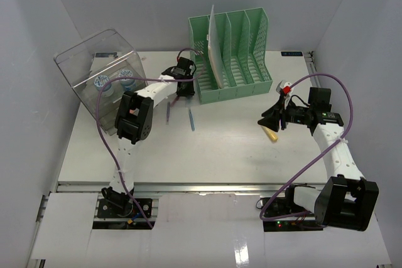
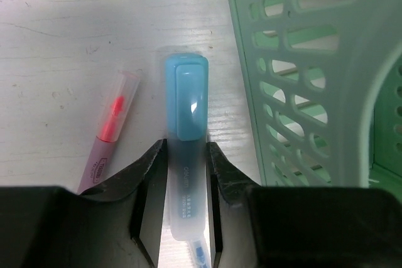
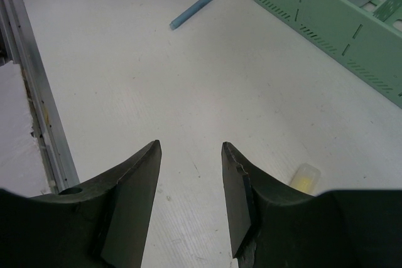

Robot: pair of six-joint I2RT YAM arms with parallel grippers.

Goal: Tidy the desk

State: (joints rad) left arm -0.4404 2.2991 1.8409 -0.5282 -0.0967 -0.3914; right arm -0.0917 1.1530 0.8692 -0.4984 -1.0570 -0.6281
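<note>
Left pincer: clenched on the blue highlighter, one finger pressed to each side of the barrel. The highlighter lies flat on the desk, not yet lifted, with its cap pointing away from the pincer.
Beside left pincer: a pink highlighter lies loose just to its left. The green file rack stands just to its right.
Right pincer: released, with nothing between its fingers, poised over bare desk.
Beside right pincer: a yellow highlighter lies just to the right of its right finger. A blue pen lies well ahead of it, and the rack stands ahead and to the right.
Desk position: beneath both pincers, running on ahead of them to the rack and the clear plastic box.
Work done: one pale sheet stands in the rack and two small capped containers sit in the box. Whether these count as tidied cannot be told.
Work left: judged early. The blue, pink and yellow highlighters and the pen all lie on the desk, and only the blue one is in a grasp.
</note>
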